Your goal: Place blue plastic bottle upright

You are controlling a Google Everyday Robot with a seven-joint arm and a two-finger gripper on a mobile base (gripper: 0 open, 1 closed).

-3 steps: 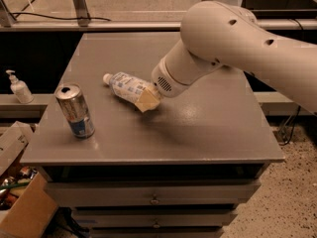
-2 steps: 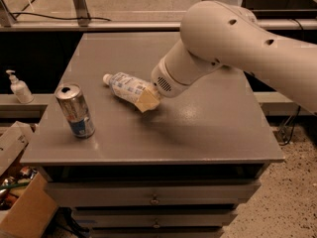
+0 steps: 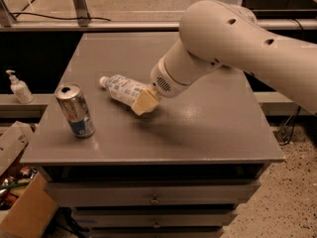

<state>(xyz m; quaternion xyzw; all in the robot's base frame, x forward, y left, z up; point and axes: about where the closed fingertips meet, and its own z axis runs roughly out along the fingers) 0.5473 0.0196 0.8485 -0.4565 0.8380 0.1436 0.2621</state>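
**A:** What colour is the bench?

**B:** Plain mid grey all over, top and drawer fronts, with no pattern.

**A:** And the blue plastic bottle?

**B:** It has a clear body and a white cap. The label is white with pale blue print.

**A:** The gripper?

**B:** It is pale cream. It sits near the middle of the bench, at the bottle's base end. The arm behind it is off-white, with a patch of dark dots and a few dark holes.

**A:** The can?

**B:** It is silver with blue near its bottom, and it stands by the front left corner.

**A:** Anything off the bench?

**B:** There is a white pump dispenser beyond the left edge. Brown cardboard lies below the front left corner. The floor is speckled beige.
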